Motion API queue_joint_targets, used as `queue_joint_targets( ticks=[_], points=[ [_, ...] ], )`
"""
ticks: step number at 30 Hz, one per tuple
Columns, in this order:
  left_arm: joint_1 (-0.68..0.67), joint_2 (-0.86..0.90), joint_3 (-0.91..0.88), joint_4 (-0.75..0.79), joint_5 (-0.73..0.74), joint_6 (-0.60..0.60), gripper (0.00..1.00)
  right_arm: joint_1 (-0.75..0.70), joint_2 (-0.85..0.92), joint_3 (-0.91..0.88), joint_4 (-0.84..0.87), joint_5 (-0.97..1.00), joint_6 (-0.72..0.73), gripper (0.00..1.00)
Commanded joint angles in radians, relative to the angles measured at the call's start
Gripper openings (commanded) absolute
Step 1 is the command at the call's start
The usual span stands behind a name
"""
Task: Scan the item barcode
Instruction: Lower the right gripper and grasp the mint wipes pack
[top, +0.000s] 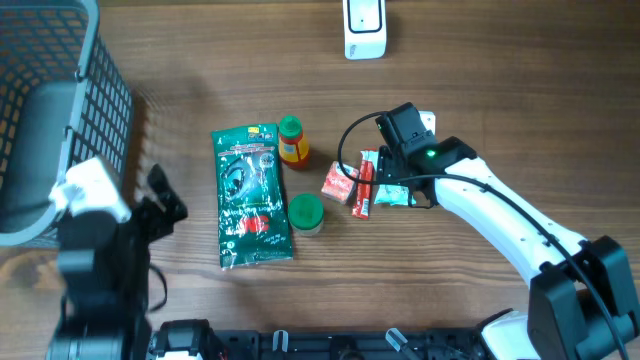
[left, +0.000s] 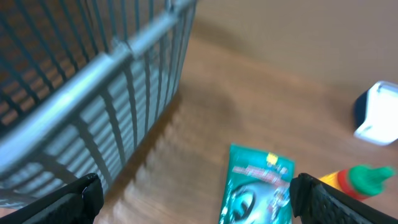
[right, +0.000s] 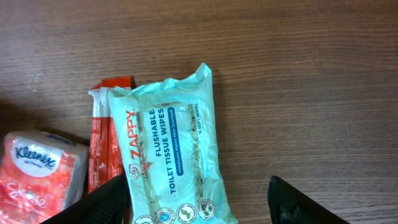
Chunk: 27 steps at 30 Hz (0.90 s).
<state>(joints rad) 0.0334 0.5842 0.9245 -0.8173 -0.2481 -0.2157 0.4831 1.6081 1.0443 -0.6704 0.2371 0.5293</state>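
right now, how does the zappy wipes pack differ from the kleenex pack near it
The Zappy wipes pack is pale teal; the Kleenex pack is orange-red and white. The wipes pack looks longer than the Kleenex pack. The wipes pack lies between the right gripper's fingers; the Kleenex pack lies outside them. Both are soft packs flat on the table.

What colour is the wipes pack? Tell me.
The wipes pack is pale mint green with orange lettering, clearest in the right wrist view.

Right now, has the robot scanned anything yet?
Nothing looks scanned yet. The right end effector hangs open over the wipes pack, which lies flat on the table, not gripped. Left to do: grab it, carry it to the white scanner and scan it.
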Motion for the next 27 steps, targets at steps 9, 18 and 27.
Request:
queue_joint_targets(
  ticks=[9, 18, 27],
  points=[
    [-0.005, -0.129, 0.003, -0.016, 0.005, 0.002, 1.00, 0.002, 0.025, 0.024, 0.001, 0.000, 0.020, 0.75],
    [-0.005, -0.129, 0.003, -0.199, 0.005, 0.002, 1.00, 0.002, 0.027, 0.024, 0.005, -0.008, 0.019, 0.76],
    [-0.005, -0.129, 0.003, -0.322, 0.005, 0.002, 1.00, 0.002, 0.066, 0.024, 0.002, -0.029, -0.005, 0.71]
  ],
)
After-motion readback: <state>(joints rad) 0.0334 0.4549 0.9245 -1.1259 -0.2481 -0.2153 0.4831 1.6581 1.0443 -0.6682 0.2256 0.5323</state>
